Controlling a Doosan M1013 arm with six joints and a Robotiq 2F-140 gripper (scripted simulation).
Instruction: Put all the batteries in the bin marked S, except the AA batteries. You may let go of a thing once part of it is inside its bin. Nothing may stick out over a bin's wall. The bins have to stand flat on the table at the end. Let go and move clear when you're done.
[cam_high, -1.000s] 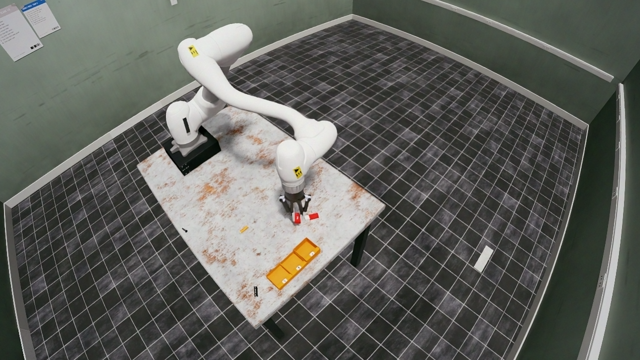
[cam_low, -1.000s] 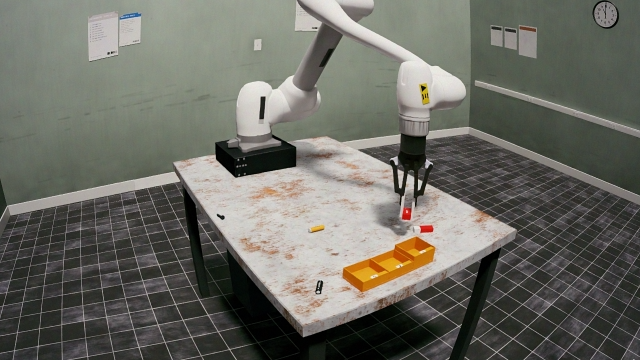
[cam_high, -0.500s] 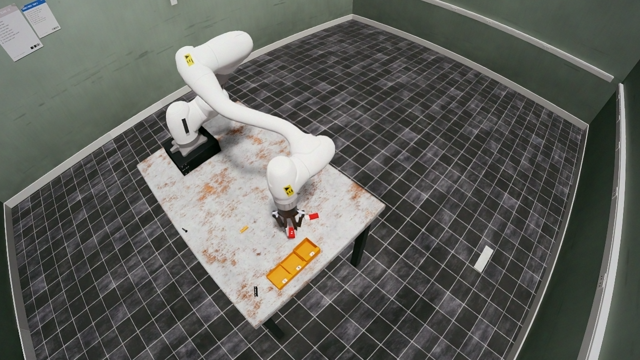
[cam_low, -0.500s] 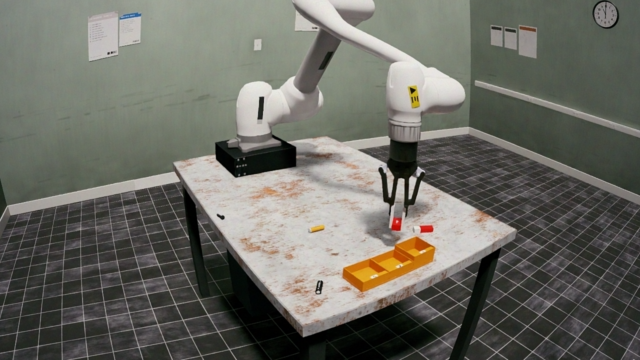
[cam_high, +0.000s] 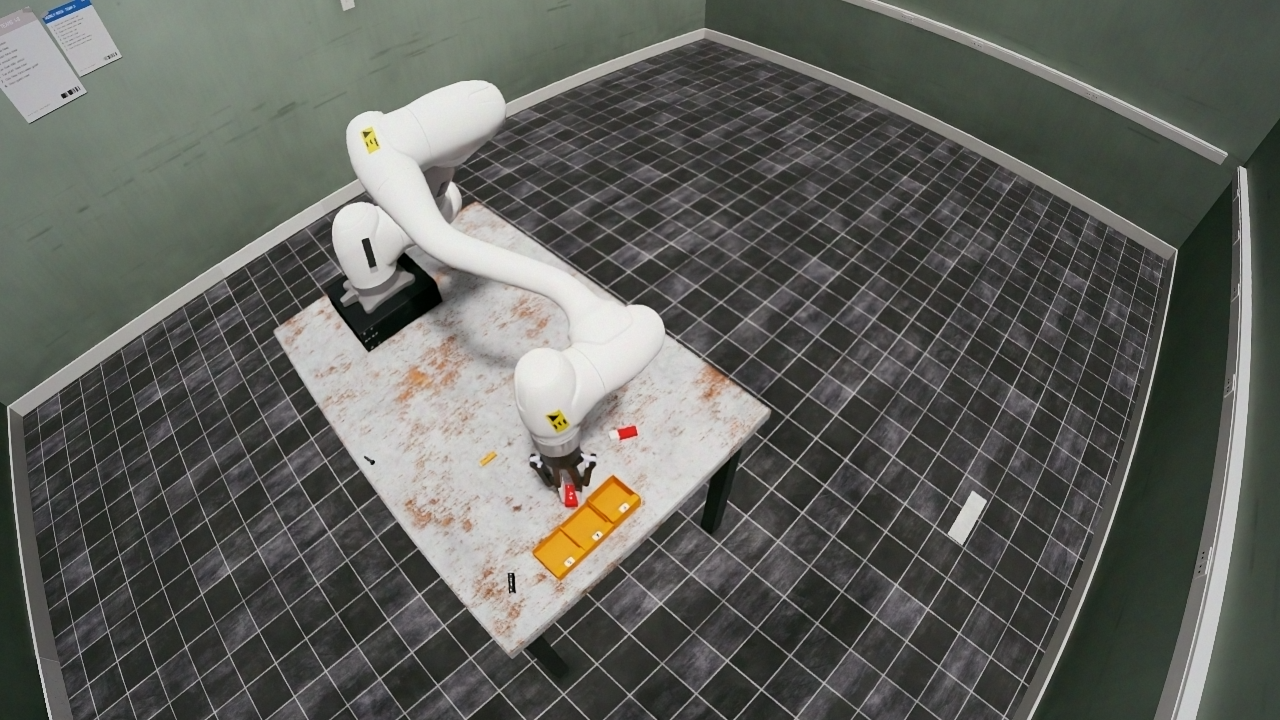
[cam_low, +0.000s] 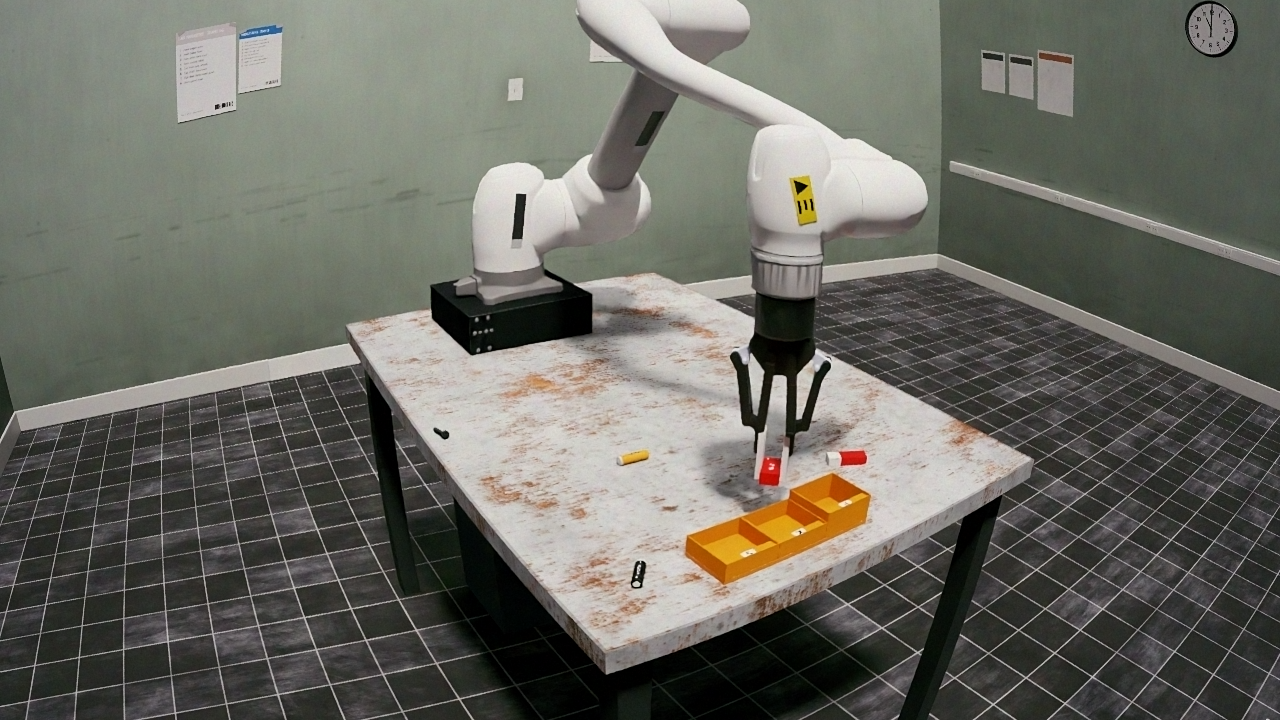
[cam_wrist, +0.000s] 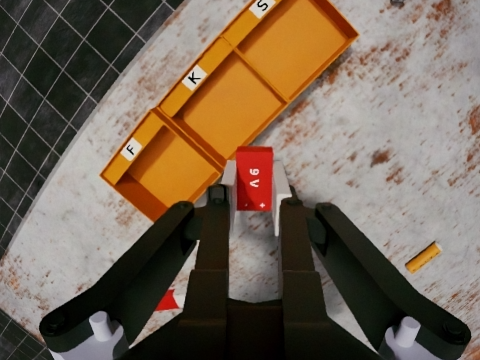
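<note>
fingers (cam_high: 570, 492) (cam_low: 771, 465) grip red 9 v battery (cam_high: 571, 497) (cam_low: 769, 471) (cam_wrist: 254, 180) by its sides, aloft, probably for clearing bin walls (f or k bin seems next).

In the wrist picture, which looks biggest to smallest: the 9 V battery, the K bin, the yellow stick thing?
1. K bin
2. 9 V battery, nearer the camera
3. Yellow stick thing

In the wrist view, we find the red-and-white block (cam_high: 626, 432) (cam_low: 848, 457) (cam_wrist: 169, 300) mostly hidden behind the black metal gripper (cam_high: 565, 490) (cam_low: 772, 458) (cam_wrist: 255, 185).
</note>
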